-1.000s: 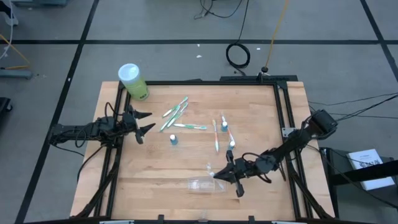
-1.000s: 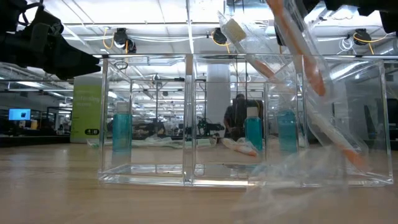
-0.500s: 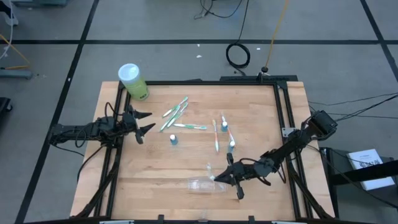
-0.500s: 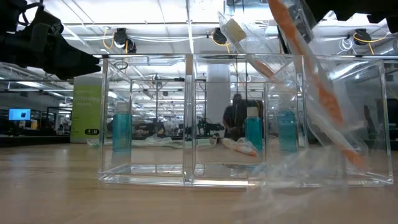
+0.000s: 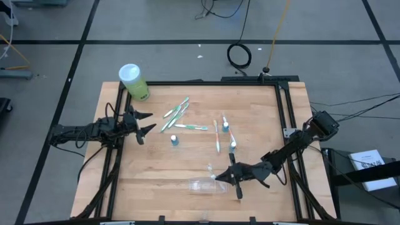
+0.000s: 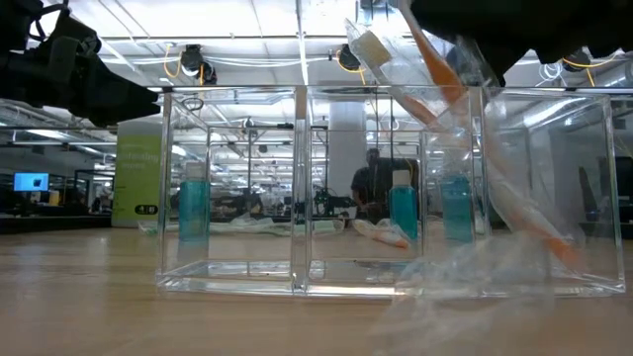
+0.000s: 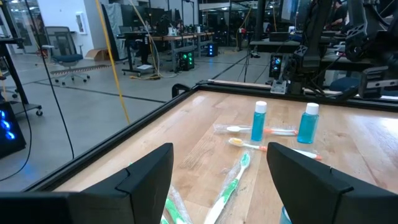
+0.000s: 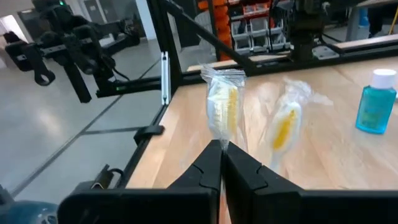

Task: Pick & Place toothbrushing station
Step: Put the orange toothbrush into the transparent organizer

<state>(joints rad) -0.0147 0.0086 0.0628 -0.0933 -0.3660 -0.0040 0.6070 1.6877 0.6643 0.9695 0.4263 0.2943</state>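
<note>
1. We open on the right gripper (image 8: 221, 163): its fingers are pressed together on a wrapped toothbrush (image 8: 224, 112), pinching the crinkly wrapper by its upper end.
2. From above, that gripper (image 5: 226, 177) sits at about five o'clock on the table (image 5: 144, 187), just beside the clear organizer (image 5: 207, 185); the brush itself is too small to make out there.
3. In the low view we get the orange-handled brush (image 6: 435, 69) angled over the organizer's (image 6: 237, 188) right compartment, its upper end cut off by the dark arm.
4. Further out, the green-white toothbrushes (image 5: 176, 112) lie toward eleven o'clock, with blue tubes (image 5: 174, 140) near centre.
5. Left gripper (image 5: 142, 122) waits at nine o'clock, fingers (image 7: 146, 177) spread and empty.
</note>
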